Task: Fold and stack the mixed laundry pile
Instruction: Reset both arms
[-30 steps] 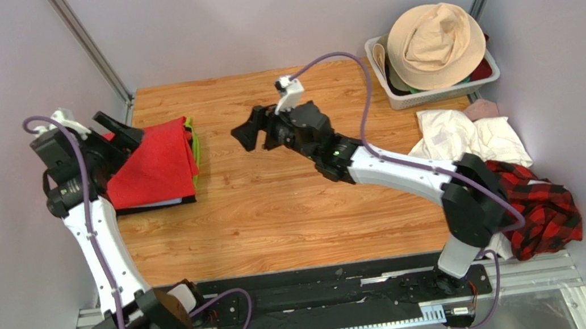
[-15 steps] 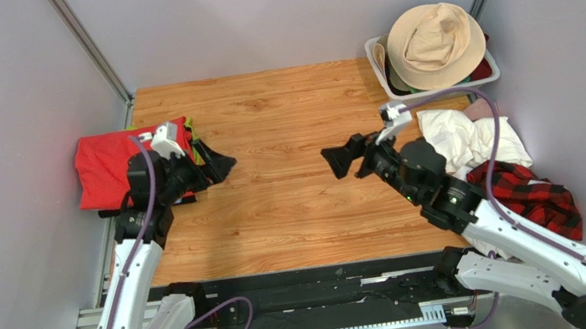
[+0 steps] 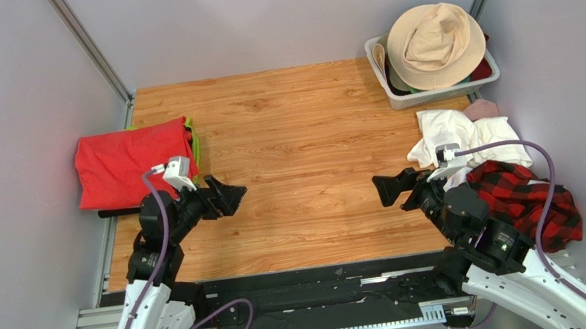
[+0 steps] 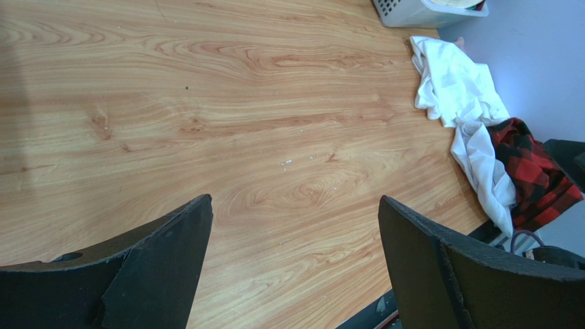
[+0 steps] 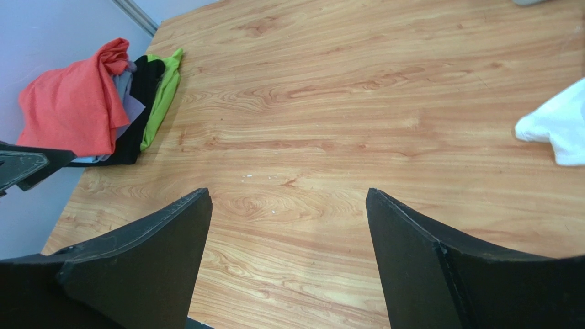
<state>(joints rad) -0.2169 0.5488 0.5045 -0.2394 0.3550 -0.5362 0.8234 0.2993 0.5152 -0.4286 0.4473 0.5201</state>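
Observation:
A folded bright red T-shirt (image 3: 131, 164) lies on top of a stack at the table's left edge; it also shows in the right wrist view (image 5: 72, 103). At the right edge lie crumpled white cloths (image 3: 465, 135) (image 4: 459, 92), a red-and-black plaid shirt (image 3: 534, 199) (image 4: 532, 168) and a small pink piece (image 3: 482, 108). My left gripper (image 3: 234, 195) (image 4: 294, 205) hangs open over bare wood, right of the stack, holding nothing. Facing it from beside the white cloths, my right gripper (image 3: 384, 190) (image 5: 288, 199) is open and empty too.
Under the red shirt lie flat black (image 5: 141, 103), green (image 5: 162, 96) and pale cloths. A white slatted basket (image 3: 398, 94) with a beige bucket hat (image 3: 434, 43) stands at the back right. Grey walls close in both sides. Bare wood (image 3: 304, 154) lies between the grippers.
Both arms have pulled back toward the near edge. The left gripper left the red stack and swung right; the right gripper drew back from the table's middle to beside the white cloths.

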